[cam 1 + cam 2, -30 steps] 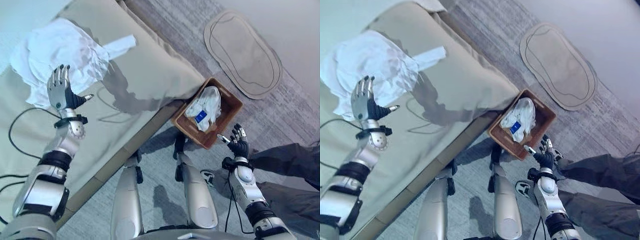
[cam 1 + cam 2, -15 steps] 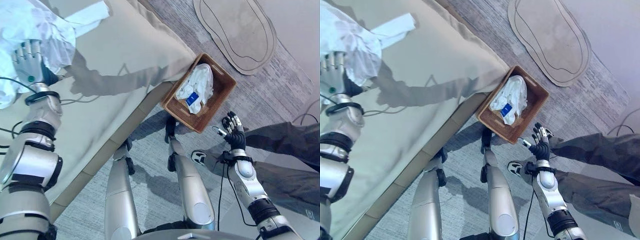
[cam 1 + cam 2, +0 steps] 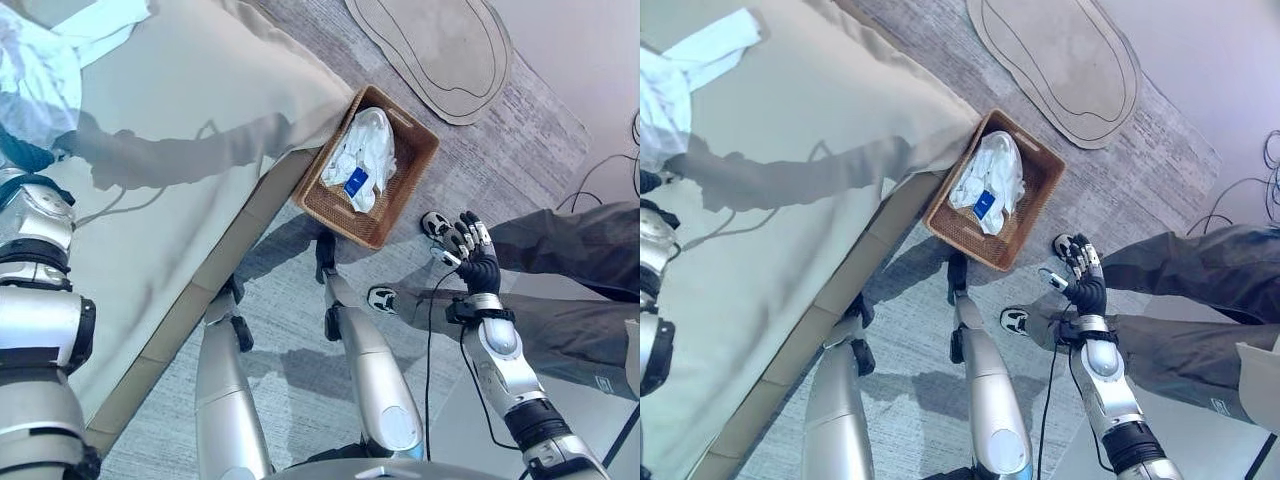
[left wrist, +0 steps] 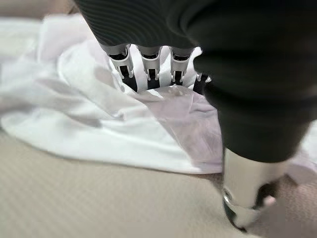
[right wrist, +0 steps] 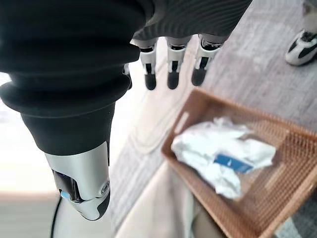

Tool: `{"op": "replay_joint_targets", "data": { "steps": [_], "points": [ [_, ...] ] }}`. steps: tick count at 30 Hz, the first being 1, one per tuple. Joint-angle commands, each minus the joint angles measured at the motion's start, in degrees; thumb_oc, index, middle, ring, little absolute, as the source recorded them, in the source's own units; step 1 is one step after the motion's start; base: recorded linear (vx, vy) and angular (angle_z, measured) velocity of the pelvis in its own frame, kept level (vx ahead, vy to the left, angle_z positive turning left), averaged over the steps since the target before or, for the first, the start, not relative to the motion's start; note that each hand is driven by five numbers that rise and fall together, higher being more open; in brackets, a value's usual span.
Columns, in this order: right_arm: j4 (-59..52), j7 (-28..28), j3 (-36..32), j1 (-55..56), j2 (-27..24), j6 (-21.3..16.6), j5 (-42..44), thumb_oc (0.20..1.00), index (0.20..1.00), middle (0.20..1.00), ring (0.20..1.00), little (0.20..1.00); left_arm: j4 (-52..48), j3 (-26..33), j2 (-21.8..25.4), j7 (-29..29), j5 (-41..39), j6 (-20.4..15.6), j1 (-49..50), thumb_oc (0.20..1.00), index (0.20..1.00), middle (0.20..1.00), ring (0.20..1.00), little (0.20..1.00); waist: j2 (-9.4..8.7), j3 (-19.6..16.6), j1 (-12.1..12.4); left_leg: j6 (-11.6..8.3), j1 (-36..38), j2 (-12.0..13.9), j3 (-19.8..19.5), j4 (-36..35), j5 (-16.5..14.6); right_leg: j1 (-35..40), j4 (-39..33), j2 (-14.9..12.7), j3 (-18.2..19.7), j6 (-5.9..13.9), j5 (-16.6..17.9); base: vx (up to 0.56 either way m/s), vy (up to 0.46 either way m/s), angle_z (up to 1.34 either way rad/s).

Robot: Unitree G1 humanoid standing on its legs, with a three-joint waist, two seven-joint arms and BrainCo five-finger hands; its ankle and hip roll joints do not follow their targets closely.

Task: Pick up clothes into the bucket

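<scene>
Right hand [image 3: 472, 258] is hanging well above the floor with fingers spread, holding nothing, just right of the basket [image 3: 414, 128], which is already holding one white garment [image 3: 362, 160]. Left hand [image 4: 148, 64] is reaching far left onto the bed [image 3: 200, 110], straight fingers pressing into the white shirt [image 4: 89, 114], not gripping yet. So it's the grab step; next I'd guess it curls round the cloth. Compared with a second ago, the left hand has come down onto the shirt.
</scene>
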Motion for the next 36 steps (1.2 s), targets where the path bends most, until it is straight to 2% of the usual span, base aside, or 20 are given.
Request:
{"op": "replay_joint_targets", "data": {
  "steps": [1, 11, 19, 21, 22, 23, 25, 29, 30, 32, 36],
  "points": [
    [-1.9, 0.7, -3.2, 1.5, -1.6, -1.2, 1.3, 1.000, 1.000, 1.000, 1.000, 1.000, 2.9, 1.8, 0.9, -3.0, -4.3, -0.6, 1.5, 0.200, 0.200, 0.200, 0.200, 0.200, 1.58, -3.5, -0.4, -0.41, -0.3, -1.8, -1.9, 1.9, -3.2, 4.9, -0.9, -7.1, 1.8, 7.72, 1.6, 0.01, -0.008, 0.10],
    [-1.6, 1.5, -3.6, 1.6, -1.3, -1.2, 1.9, 1.000, 1.000, 1.000, 1.000, 1.000, 1.2, 1.4, 1.8, -3.9, -5.0, -2.4, 2.5, 0.200, 0.200, 0.200, 0.200, 0.200, 1.58, -3.3, 0.0, -0.37, -0.5, -1.9, -2.0, 2.0, -3.2, 5.4, -1.1, -7.2, 1.1, 7.75, 1.8, 0.00, -0.005, 0.03],
    [0.3, 1.4, -3.6, 1.9, -0.4, -1.4, 0.6, 1.000, 1.000, 1.000, 1.000, 1.000, -8.3, 1.3, -1.0, -1.6, -6.2, -7.8, 4.9, 0.200, 0.200, 0.200, 0.200, 0.200, 2.56, -3.2, 1.4, -0.23, 1.5, -2.4, -2.3, 1.1, -3.1, 6.9, -0.6, -7.8, 0.3, 7.68, 1.1, 0.00, -0.002, 0.00],
    [1.4, 1.4, -4.0, 2.1, 0.1, -1.4, 0.3, 1.000, 1.000, 1.000, 1.000, 1.000, -14.5, 2.4, -2.2, -0.5, -6.0, -9.5, 7.7, 0.200, 0.200, 0.200, 0.200, 0.200, 2.96, -3.1, 2.2, -0.25, 2.5, -2.7, -2.5, 0.7, -2.9, 8.0, -0.5, -7.9, 0.0, 7.68, 0.8, 0.00, -0.010, 0.02],
    [1.9, 1.3, -4.2, 2.2, 0.2, -1.3, 0.0, 1.000, 1.000, 1.000, 1.000, 1.000, -20.0, 3.3, -2.7, 0.4, -5.4, -9.9, 10.0, 0.200, 0.200, 0.200, 0.200, 0.200, 3.13, -3.1, 2.7, -0.27, 3.3, -2.9, -2.6, 0.1, -2.8, 8.6, -0.5, -8.1, -0.4, 7.70, 0.7, -0.06, -0.020, 0.05],
    [2.1, 1.2, -4.7, 2.3, 0.6, -1.3, -0.3, 1.000, 1.000, 1.000, 1.000, 1.000, -25.5, 4.4, -3.5, 0.8, -5.2, -10.9, 12.4, 0.200, 0.200, 0.200, 0.200, 0.200, 3.08, -2.9, 3.0, 0.25, 3.3, -3.3, -2.2, -0.3, -1.0, 8.5, -0.4, -8.7, -0.8, 7.30, 1.6, -0.05, -0.032, 0.12],
    [3.5, 0.8, -5.3, 2.1, 1.0, -1.1, -1.0, 1.000, 1.000, 1.000, 1.000, 1.000, -35.6, 7.0, -5.7, 1.6, -3.7, -12.4, 18.5, 0.200, 0.200, 0.200, 0.200, 0.200, 3.39, -2.9, 4.2, 0.20, 5.1, -3.5, -2.6, -1.0, -0.9, 10.1, -0.1, -8.9, -1.3, 7.08, 1.1, 0.00, -0.053, 0.13],
    [4.3, 1.0, -6.3, 2.1, 1.1, -0.1, -2.3, 1.000, 1.000, 1.000, 1.000, 1.000, -51.6, 10.2, -11.1, -0.4, -2.8, -15.1, 29.1, 0.200, 0.200, 0.200, 0.200, 0.200, 3.90, -3.5, 6.3, 0.17, 9.8, -3.8, -3.1, -2.6, -0.9, 14.1, -0.2, -8.9, -1.8, 6.58, 0.3, 0.04, -0.050, 0.11],
    [4.3, 1.0, -6.3, 2.1, 1.1, -0.1, -2.3, 1.000, 1.000, 1.000, 1.000, 1.000, -51.6, 10.2, -11.1, -0.4, -2.8, -15.0, 29.1, 0.200, 0.200, 0.200, 0.200, 0.200, 3.89, -3.4, 6.2, 0.17, 9.9, -3.8, -3.1, -2.6, -0.9, 14.2, -0.2, -8.9, -1.8, 6.58, 0.3, 0.05, -0.007, 0.12],
    [4.0, 1.2, -7.0, 2.5, 0.6, 0.6, -4.3, 1.000, 1.000, 1.000, 1.000, 1.000, -60.4, 11.2, -14.0, -2.8, -4.2, -17.6, 34.8, 0.200, 0.200, 0.200, 0.200, 0.200, 4.54, -3.9, 7.3, 0.30, 12.8, -4.1, -3.2, -3.9, -0.8, 16.5, -0.3, -9.1, -1.9, 6.25, -0.3, 0.04, -0.011, 0.08],
    [5.6, 1.2, -6.9, 1.3, 0.6, 1.6, -5.9, 1.000, 1.000, 1.000, 1.000, 1.000, -68.7, 10.2, -19.0, -6.6, -9.0, -20.0, 38.4, 0.200, 0.200, 0.200, 0.200, 0.200, 5.21, -4.5, 8.5, 0.38, 16.4, -4.5, -3.7, -5.8, -0.2, 19.5, -0.4, -9.2, -2.6, 5.79, -1.1, 0.02, -0.040, 0.04]
  ]
}}
